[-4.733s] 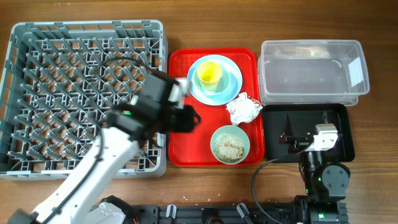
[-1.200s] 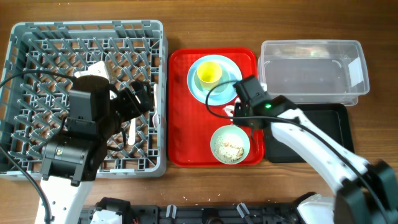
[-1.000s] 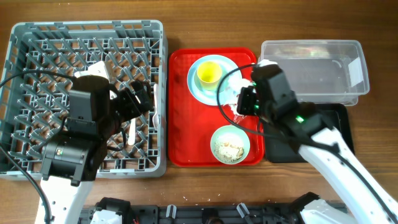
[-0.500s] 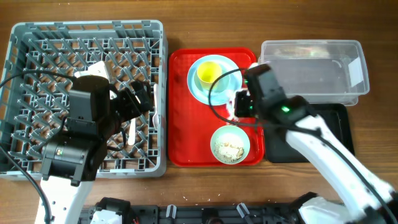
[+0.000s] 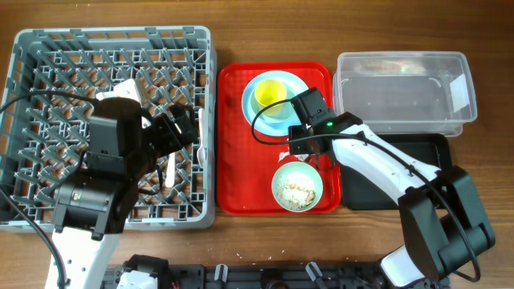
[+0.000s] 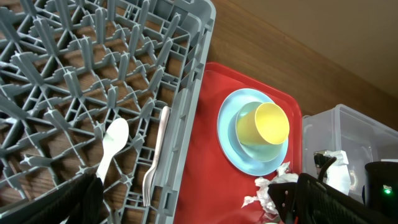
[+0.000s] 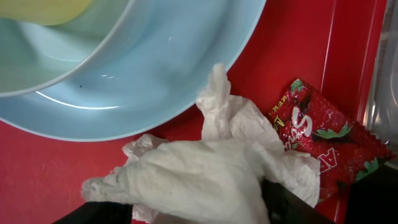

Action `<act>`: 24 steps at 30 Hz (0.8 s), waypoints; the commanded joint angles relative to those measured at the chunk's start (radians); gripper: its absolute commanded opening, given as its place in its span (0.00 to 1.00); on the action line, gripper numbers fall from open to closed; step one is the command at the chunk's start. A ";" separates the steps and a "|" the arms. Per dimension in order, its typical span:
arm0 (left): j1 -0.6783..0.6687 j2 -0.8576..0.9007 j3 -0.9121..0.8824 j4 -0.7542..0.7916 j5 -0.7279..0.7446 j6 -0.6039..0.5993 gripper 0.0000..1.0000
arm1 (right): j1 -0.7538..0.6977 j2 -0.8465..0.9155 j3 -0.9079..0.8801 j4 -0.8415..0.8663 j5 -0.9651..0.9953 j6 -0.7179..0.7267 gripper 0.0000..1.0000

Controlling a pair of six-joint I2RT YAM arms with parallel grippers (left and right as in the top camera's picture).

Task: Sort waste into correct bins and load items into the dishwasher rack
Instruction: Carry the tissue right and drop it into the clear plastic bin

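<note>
- Rack [image 5: 48,48], left: spoon [image 6: 112,146] and fork [image 6: 155,158] lie inside; left gripper [image 6: 196,190] above, jaws spread wide.
- Red tray [image 5: 233,185], centre: wad [image 7: 205,168] touches plate [image 7: 155,68]; wrapper [image 7: 323,137] has white lettering, partly hidden, unreadable.
- Right gripper [image 5: 299,144] at wad; cannot tell whether it grips.

Paper wad [image 7: 199,174] — crumpled; plate [image 7: 168,68] — glossy

Only print I can spot: red wrapper [image 7: 326,140], approx 4 o'clock in right wrist view, w/ tilted white lettering partly under the paper wad [image 7: 211,168]. It starts w/ "S", rest not legible. Also a white sticker [image 5: 459,93] at 3 o'clock end of clear tub [image 5: 401,54], too small to read.
</note>
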 commanded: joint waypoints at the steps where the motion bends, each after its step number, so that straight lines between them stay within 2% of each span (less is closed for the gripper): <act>1: 0.006 0.000 0.014 0.002 -0.010 0.005 1.00 | 0.000 0.011 -0.003 0.005 -0.004 -0.006 0.67; 3: 0.006 0.000 0.014 0.002 -0.010 0.005 1.00 | 0.000 0.011 -0.003 0.003 -0.008 -0.006 0.68; 6: 0.006 0.000 0.014 0.002 -0.010 0.005 1.00 | 0.000 0.011 -0.012 -0.006 -0.042 -0.006 0.76; 8: 0.006 0.000 0.014 0.002 -0.010 0.005 1.00 | 0.000 0.012 -0.054 0.046 -0.042 -0.006 0.79; 15: 0.006 0.001 0.014 0.002 -0.010 0.005 1.00 | 0.000 0.012 -0.081 0.087 -0.085 0.012 0.66; 17: 0.006 0.002 0.014 0.002 -0.010 0.005 1.00 | 0.000 0.012 -0.082 0.088 -0.126 0.012 0.67; 19: 0.006 0.002 0.014 0.002 -0.010 0.005 1.00 | 0.000 0.012 -0.082 0.089 -0.125 0.012 0.72; 21: 0.006 0.002 0.014 0.002 -0.010 0.005 1.00 | 0.000 0.012 -0.082 0.089 -0.125 0.011 0.73; 23: 0.006 0.005 0.014 0.002 -0.010 0.005 1.00 | 0.002 0.012 -0.082 0.089 -0.131 0.012 0.66; 24: 0.006 0.006 0.014 0.002 -0.010 0.005 1.00 | 0.002 0.012 -0.082 0.089 -0.133 0.012 0.55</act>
